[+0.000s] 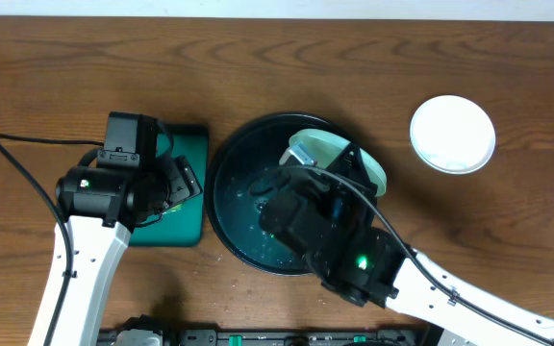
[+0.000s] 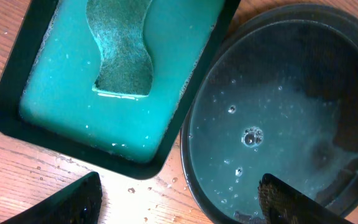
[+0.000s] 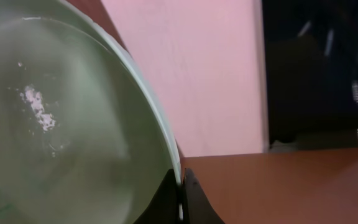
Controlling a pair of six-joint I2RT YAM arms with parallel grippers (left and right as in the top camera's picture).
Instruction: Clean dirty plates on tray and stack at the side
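Right jaws: my right gripper (image 3: 180, 196) is clamped on the rim of the mint plate (image 3: 61, 124), tilted over the tray (image 1: 213, 188).
Left jaws: my left gripper (image 2: 182, 202) is apart and empty, above the green tray (image 2: 8, 102) and sponge (image 2: 123, 56).
Side: white plate (image 1: 453, 134) on the table, well apart.
Risk: thin edge pinch and a likely wet rim, so the plate may slip back into the soapy tray.

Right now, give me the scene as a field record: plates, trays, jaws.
held plate: pale mint, over tray, rim in right jaws
side plate: white, flat on table, apart from tray
tray: black, round, wet, bubbles
green tray: teal liquid, sponge lying in it
left jaws: open, above green tray
right jaws: shut on held plate
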